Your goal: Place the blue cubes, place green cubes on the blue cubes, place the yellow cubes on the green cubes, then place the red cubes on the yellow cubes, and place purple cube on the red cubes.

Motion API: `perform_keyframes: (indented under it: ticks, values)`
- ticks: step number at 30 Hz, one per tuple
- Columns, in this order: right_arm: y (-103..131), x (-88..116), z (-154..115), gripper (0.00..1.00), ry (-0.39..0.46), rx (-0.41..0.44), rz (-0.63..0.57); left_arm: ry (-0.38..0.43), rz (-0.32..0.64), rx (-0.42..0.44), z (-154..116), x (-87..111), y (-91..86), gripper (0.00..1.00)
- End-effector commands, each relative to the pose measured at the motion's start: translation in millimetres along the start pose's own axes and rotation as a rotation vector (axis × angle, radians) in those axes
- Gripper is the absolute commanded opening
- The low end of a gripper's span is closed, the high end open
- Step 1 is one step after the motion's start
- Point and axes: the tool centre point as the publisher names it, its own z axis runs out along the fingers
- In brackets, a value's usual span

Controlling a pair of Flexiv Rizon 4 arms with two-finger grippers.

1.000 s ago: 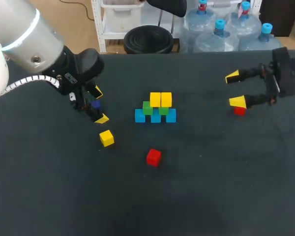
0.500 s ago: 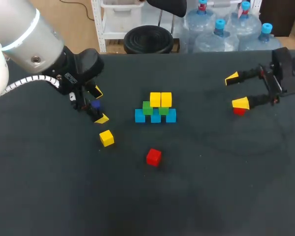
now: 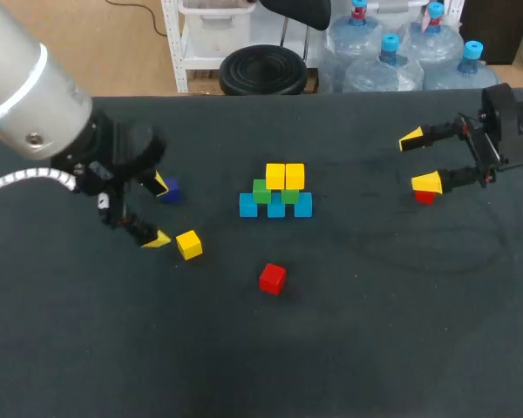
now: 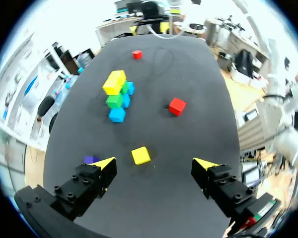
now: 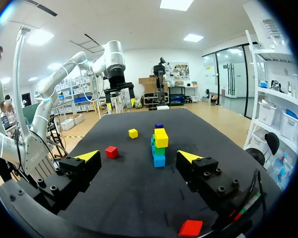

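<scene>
**11 cubes on the bench, 7 of them stacked**

The dark bench (image 3: 349, 348) carries 3 blue, 2 green, 3 yellow, 2 red and 1 purple cube.

At the left, the left tool (image 3: 159, 212) hangs well above the bench. Its fingers are spread wide with nothing between them. The purple cube (image 3: 169, 191), small and dark, sits just beside 1 yellow fingertip, outside the gap. The loose yellow cube (image 3: 189, 245) lies just right of the other fingertip.

The stack stands in the middle. Its base is 3 blue cubes (image 3: 276, 207) in a row with small gaps, with 2 green cubes (image 3: 262, 192) on them and 2 yellow cubes (image 3: 275, 176) on top. The first red cube (image 3: 273, 279) lies alone on the robot's side of the stack, apart from it.

At the right, the right tool (image 3: 419, 160) is also spread wide and holds nothing. The second red cube (image 3: 425, 197) rests on the bench just beside its nearer fingertip, outside the gap.
</scene>
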Motion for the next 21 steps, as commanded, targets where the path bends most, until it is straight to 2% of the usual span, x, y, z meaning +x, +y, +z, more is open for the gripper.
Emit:
perform_keyframes:
  ticks: [1, 3, 6, 8, 10, 15, 21]
  values:
    - [0, 1, 1, 1.00, -0.001, 0.000, -0.001, -0.004, 0.061, 0.044, 3, 6.6, 2.4, 1.00]
    - [0, 1, 1, 1.00, -0.001, 0.000, -0.001, 0.004, 0.035, 0.052, 8, 10.4, 4.5, 1.00]
    - [0, 1, 1, 1.00, -0.001, 0.000, -0.001, -0.022, 0.064, 0.074, 16, 14.1, 6.7, 1.00]
    - [0, 1, 1, 1.00, -0.001, 0.000, -0.001, -0.035, 0.119, 0.090, 22, 14.9, 9.0, 1.00]
    - [0, 1, 1, 1.00, -0.001, 0.000, -0.001, -0.048, 0.215, 0.126, 27, 13.0, 12.1, 1.00]
    - [0, 1, 1, 1.00, -0.001, 0.000, -0.001, -0.023, 0.436, 0.212, 42, 6.2, 26.5, 1.00]
    - [0, 1, 1, 1.00, -0.001, 0.000, -0.001, -0.022, 0.568, 0.256, 54, 2.3, 36.7, 1.00]
